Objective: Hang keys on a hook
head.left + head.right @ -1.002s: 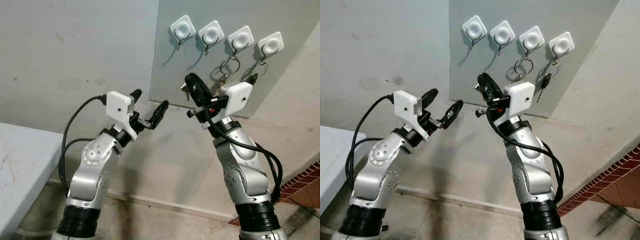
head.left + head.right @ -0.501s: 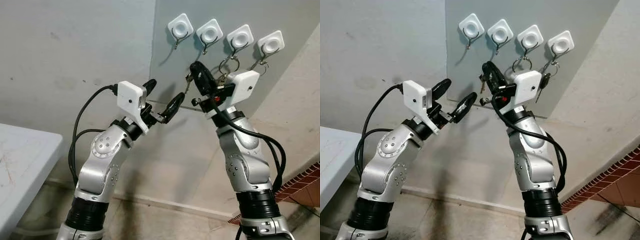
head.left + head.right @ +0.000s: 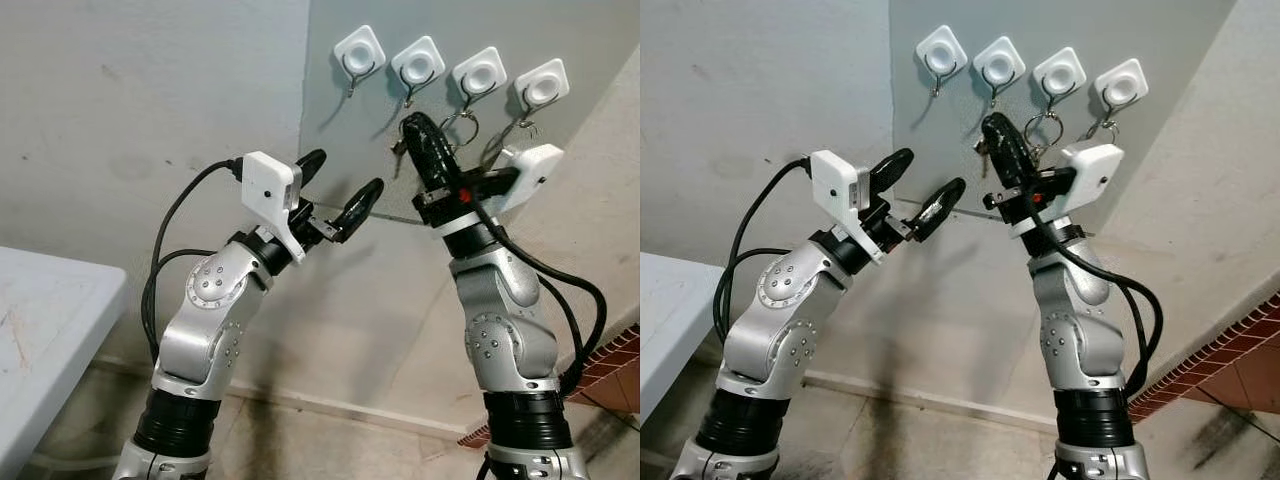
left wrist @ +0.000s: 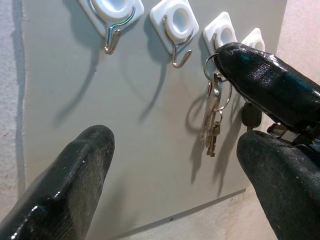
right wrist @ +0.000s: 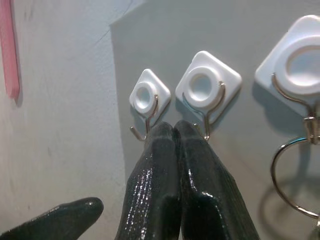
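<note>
The right gripper (image 3: 412,128) has its two long black fingers pressed tightly together, raised against the grey rectangular wall panel (image 3: 330,120). From its tip hangs a bunch of small silver keys on a thin metal ring (image 4: 212,117); the ring meets the fingertip, though the pinch itself cannot be made out. In the right wrist view the closed fingertips (image 5: 172,131) sit just below and between the two leftmost hooks, close to the wire of each. Whether they touch either hook cannot be told.

The left gripper (image 3: 337,186) is wide open and holds nothing. Its two fingers (image 4: 75,175) are spread well apart and point at the panel, beside the right gripper.

Four white square plastic hook plates with bent wire hooks are fixed in a row along the top of the panel. The first hook (image 3: 358,50) and the second hook (image 3: 418,63) are bare. The third hook (image 3: 479,74) carries a large metal ring (image 5: 290,175). The fourth hook (image 3: 541,86) carries something too, and a dark key head (image 4: 251,115) shows below it in the left wrist view.

The keys are silver and slim, hanging straight down in a tight cluster just in front of the panel and casting a shadow on it. They hang below the third hook.
</note>
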You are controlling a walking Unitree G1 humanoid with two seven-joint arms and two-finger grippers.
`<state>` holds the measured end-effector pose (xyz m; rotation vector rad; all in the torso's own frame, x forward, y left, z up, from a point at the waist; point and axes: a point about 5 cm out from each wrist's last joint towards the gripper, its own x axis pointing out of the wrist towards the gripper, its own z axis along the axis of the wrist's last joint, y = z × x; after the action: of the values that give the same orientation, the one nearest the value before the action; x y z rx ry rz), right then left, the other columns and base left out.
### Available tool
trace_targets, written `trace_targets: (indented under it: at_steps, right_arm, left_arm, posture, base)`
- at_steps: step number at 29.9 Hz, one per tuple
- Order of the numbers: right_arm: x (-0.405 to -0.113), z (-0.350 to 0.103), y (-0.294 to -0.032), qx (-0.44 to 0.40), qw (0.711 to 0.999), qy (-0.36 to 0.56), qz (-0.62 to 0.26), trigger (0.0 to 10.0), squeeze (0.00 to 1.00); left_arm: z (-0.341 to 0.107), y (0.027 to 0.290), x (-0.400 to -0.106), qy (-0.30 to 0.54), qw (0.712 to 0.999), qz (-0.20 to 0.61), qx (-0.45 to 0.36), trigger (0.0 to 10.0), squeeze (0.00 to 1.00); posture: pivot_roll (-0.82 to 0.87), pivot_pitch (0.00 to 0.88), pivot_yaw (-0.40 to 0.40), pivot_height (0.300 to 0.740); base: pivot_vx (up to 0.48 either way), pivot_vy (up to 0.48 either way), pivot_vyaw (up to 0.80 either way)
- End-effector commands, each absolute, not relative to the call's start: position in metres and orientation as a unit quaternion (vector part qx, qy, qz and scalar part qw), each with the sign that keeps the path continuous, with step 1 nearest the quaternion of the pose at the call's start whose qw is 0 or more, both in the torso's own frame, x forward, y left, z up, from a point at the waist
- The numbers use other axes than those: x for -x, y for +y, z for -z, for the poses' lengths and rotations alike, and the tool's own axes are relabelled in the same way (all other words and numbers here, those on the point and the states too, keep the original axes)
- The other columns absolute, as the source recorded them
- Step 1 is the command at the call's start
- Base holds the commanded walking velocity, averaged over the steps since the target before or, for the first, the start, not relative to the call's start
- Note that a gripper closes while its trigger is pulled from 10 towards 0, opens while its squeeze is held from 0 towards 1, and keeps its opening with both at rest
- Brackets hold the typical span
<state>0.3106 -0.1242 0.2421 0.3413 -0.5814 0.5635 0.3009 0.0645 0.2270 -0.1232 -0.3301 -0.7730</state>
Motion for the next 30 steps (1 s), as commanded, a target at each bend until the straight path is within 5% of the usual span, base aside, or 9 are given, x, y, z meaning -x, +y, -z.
trace_targets:
  at_steps: [1, 30]
  right_arm:
    - [-0.3078, -0.2546, -0.1272, -0.169, 0.897, -0.303, -0.273, 10.0, 0.0]
    - [-0.312, -0.2631, -0.1214, -0.214, 0.884, -0.306, -0.281, 10.0, 0.0]
  left_arm:
    - [-0.2355, 0.0592, -0.2974, -0.173, 0.902, 0.391, 0.057, 10.0, 0.0]
    - [-0.2345, 0.0586, -0.292, -0.166, 0.903, 0.393, 0.06, 10.0, 0.0]
  posture:
    - [-0.01, 0.025, -0.053, 0.74]
    - [0.01, 0.026, -0.063, 0.74]
  base:
    - [0.0, 0.0, 0.0]
    - [0.0, 0.0, 0.0]
